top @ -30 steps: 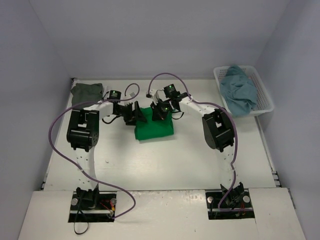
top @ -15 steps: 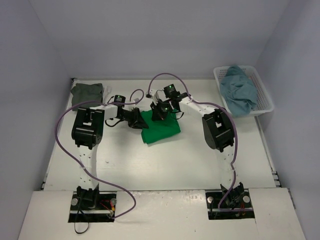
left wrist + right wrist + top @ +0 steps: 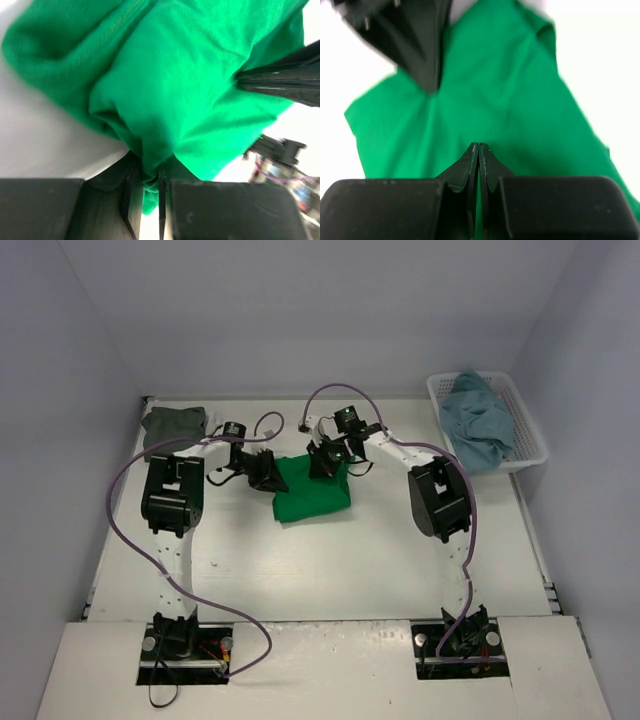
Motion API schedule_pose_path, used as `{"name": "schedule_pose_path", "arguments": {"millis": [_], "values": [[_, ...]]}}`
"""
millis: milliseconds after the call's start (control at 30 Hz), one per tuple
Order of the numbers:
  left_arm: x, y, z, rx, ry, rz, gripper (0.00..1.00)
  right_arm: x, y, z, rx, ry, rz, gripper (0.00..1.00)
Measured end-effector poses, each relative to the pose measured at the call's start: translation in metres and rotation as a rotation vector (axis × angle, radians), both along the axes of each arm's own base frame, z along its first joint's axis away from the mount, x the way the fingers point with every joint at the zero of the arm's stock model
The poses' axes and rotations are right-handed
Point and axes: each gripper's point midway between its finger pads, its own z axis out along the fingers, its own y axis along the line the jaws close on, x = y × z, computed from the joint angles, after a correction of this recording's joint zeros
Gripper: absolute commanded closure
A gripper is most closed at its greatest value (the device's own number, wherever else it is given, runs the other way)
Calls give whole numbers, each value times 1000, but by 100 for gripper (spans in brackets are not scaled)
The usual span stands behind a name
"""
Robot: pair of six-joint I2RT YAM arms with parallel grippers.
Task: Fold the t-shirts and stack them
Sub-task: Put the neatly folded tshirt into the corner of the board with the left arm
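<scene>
**Left tool** [image 3: 146,172]: jaws narrow, pinched on a bunched fold at the edge of the bright green cloth t-shirt [image 3: 190,85]. In the overhead view this tool [image 3: 268,472] sits at the shirt's left edge.

**Right tool** [image 3: 478,147]: jaws pressed fully together, tips set against the green cloth [image 3: 495,100]. Whether a thin layer is caught between them cannot be told. Seen from above, it [image 3: 325,460] stands over the shirt's far edge, near the left tool.

**Bright green t-shirt** [image 3: 315,495]: a compact, roughly square bundle, mid-bench, lying between the two arms.

**Dark olive-grey cloth t-shirt** [image 3: 172,425]: a flat bundle in the far left corner of the bench, well apart from the green one.

**Dusty light blue cloth t-shirt** [image 3: 478,420]: crumpled, heaped inside the white slatted plastic basket [image 3: 535,435].

**Basket**: far right corner of the bench.

**White bench** [image 3: 300,570]: carries all of the above.
</scene>
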Motion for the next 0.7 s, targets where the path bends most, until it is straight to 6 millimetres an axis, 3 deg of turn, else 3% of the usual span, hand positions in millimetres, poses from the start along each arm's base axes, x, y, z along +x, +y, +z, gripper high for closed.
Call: {"name": "schedule_pose_path", "arguments": {"millis": [200,367,700], "values": [[34,49,9,148,-85,59,100,12,-15,4,0,-19,-23,100],[50,89,22,251,-127,99,100,20,-25,17,7,-58,-34,100],[70,112,77,396,-258,61,100,22,-29,24,4,-88,-29,100]]}}
